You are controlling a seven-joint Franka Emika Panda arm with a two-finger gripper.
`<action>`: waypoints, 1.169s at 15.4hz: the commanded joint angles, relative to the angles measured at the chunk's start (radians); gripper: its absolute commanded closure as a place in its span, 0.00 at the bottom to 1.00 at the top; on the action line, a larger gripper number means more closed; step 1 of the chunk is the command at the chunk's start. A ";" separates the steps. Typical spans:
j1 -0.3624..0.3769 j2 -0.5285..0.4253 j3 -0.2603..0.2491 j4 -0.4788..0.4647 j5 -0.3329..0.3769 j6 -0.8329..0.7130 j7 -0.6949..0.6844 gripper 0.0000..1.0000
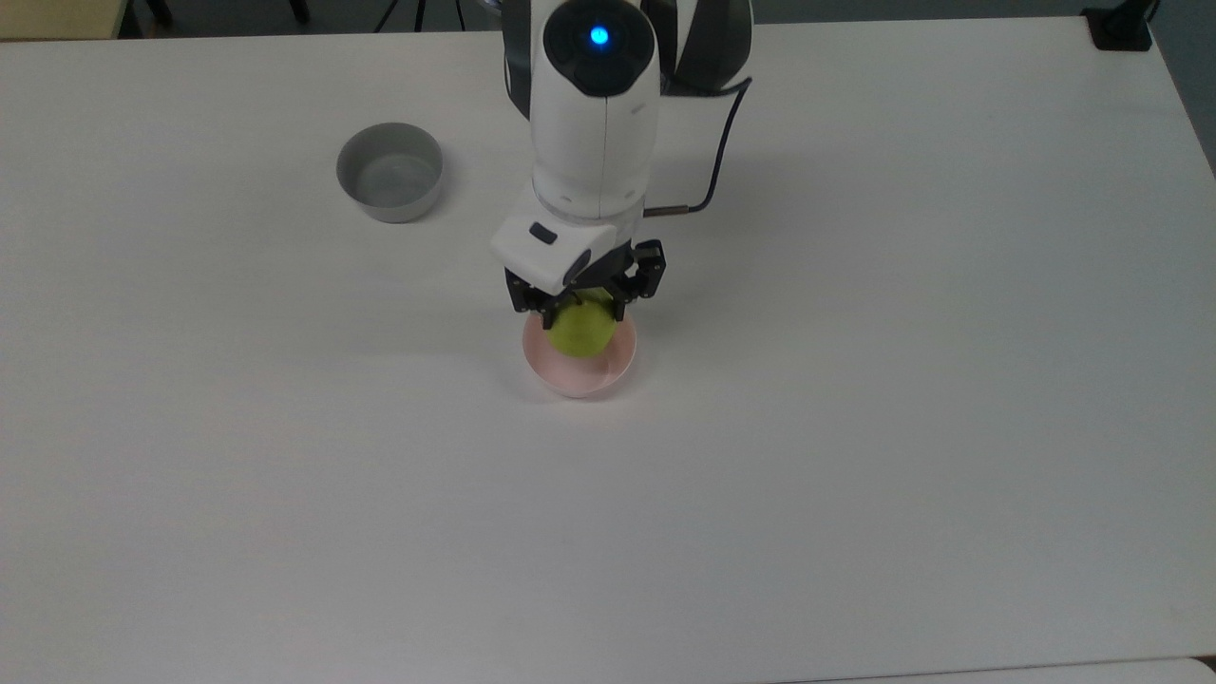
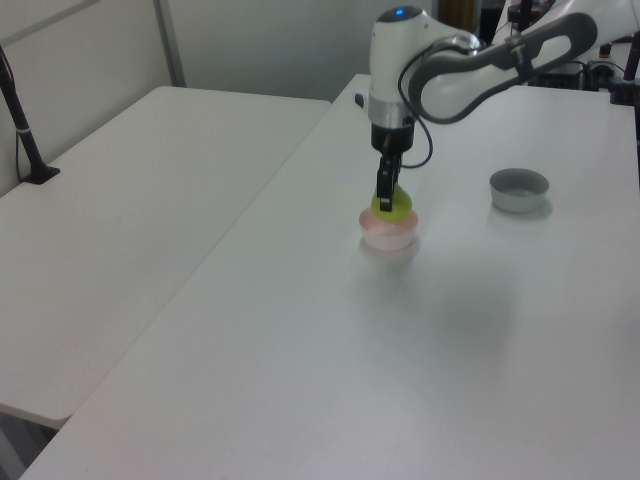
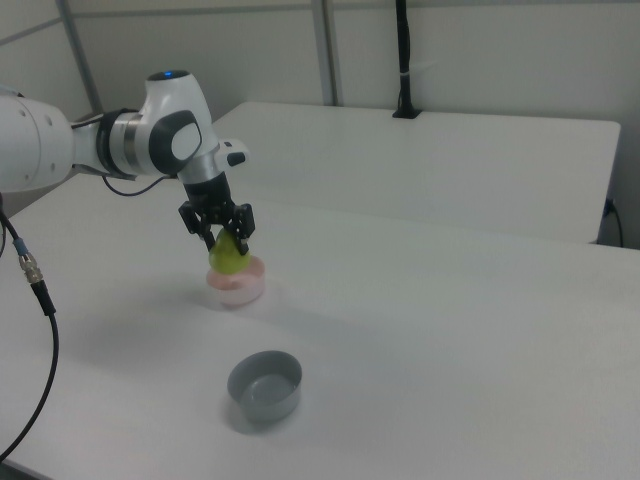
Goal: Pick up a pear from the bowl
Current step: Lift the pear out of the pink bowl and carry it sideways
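The end effector [image 1: 579, 309] was clamped on the pear [image 1: 580, 329], with one finger on each side of the fruit's upper half. The pear hung just above the pink bowl [image 1: 608, 372]. In the right view it [image 3: 228, 257] overlapped the bowl's far rim [image 3: 238, 290], and in the left view its underside [image 2: 393, 205] was at or slightly above the rim [image 2: 388, 236]; whether a gap existed there could not be told. The bowl itself stood flat on the white desk [image 1: 902, 380]. A grey bowl [image 1: 390, 172] stood well apart, toward the top view's upper left.

The step in hand appeared to be the lift, and the task looked nearly complete.

Recommended practice for this step:

- Raise the pear straight up until it is well clear of the rim before any sideways travel. A lateral move at this height could strike the rim and drag or tip the light bowl.
- Maintain a steady closing force. The pear is round and smooth, and the fingers sat high on it, so it could rotate or slide downward out of the grip.
- Keep the wrist vertical and accelerate gently, so that the fruit does not swing between the fingers.
- Confirm that the bowl remains on the desk as the pear rises.
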 commanded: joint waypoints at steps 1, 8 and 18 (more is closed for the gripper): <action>-0.007 -0.045 -0.010 0.023 0.005 -0.078 0.016 0.44; -0.065 -0.059 -0.016 0.025 -0.009 -0.073 -0.002 0.44; -0.252 -0.021 -0.018 0.012 -0.010 0.050 -0.131 0.43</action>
